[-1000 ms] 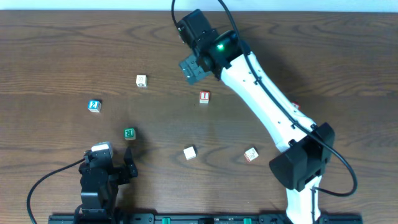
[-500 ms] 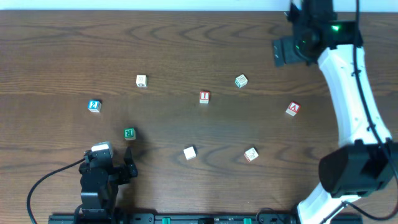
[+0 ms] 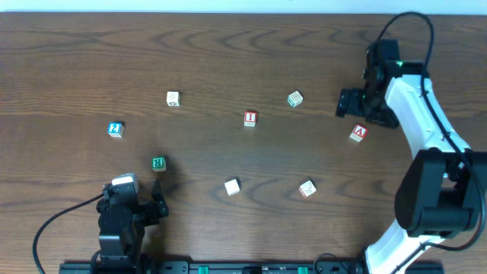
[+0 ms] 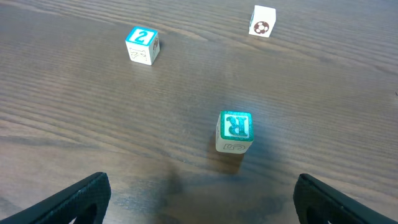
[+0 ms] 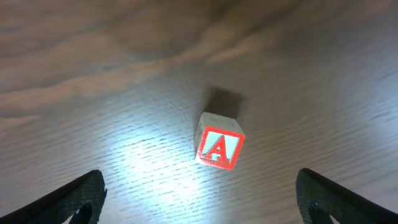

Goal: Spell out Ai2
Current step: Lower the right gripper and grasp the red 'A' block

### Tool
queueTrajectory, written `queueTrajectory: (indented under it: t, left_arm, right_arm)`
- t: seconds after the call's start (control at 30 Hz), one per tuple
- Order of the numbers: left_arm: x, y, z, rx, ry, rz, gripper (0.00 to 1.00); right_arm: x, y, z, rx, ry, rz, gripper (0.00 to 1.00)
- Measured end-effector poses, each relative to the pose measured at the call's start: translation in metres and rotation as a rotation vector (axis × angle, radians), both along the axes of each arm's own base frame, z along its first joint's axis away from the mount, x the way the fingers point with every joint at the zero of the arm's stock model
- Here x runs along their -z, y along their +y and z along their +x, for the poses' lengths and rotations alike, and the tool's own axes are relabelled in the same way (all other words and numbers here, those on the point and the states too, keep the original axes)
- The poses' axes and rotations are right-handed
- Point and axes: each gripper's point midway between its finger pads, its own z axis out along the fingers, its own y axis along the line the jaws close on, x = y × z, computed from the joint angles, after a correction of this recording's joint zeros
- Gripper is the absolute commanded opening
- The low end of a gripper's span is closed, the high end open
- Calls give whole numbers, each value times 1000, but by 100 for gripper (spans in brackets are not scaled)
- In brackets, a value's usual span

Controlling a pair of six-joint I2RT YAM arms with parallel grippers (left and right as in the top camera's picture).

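Since the right end effector (image 5: 199,200) hangs wide open and empty near the A cube (image 5: 219,147), which sits skewed on the tabletop's (image 5: 93,93) right side, square your fingers (image 5: 81,196) to its faces, then descend.

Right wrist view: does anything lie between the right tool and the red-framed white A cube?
No: in the right wrist view, only bare brown wooden table separates the open right tool from the red-framed white A cube.
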Motion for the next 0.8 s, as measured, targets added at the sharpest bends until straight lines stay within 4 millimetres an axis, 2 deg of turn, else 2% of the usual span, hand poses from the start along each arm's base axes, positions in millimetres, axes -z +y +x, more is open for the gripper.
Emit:
queueTrajectory:
  t: [0.5, 0.8]
  left_arm:
    - [0, 0, 0, 0, 0, 0, 95]
    - [0, 0, 0, 0, 0, 0, 95]
  right_arm:
    - [49, -1, -17, 118, -7, 4, 84]
    - [54, -2, -11, 132, -49, 3, 66]
